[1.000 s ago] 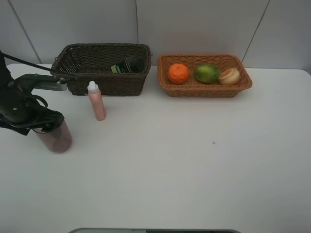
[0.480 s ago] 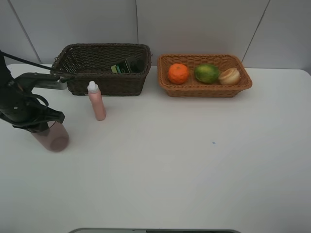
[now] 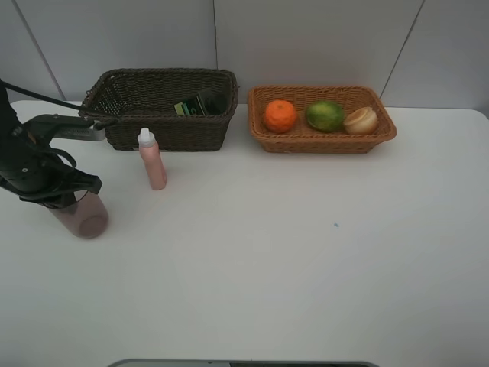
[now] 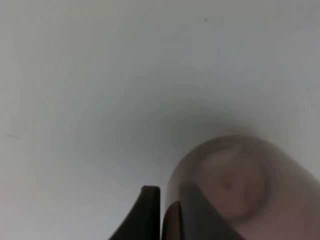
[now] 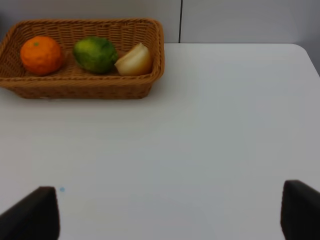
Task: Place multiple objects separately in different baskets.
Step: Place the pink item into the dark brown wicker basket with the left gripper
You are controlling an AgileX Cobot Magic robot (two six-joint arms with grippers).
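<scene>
well, left claw pinching rim of translucent pink cup, seemingly one finger inside, cup upright just beneath

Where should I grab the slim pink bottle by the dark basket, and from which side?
Probably the straight body of the slim pink bottle, below its white cap, with the fingers across its narrow width. It stands upright with the dark brown basket close behind, so come from the front.
</scene>
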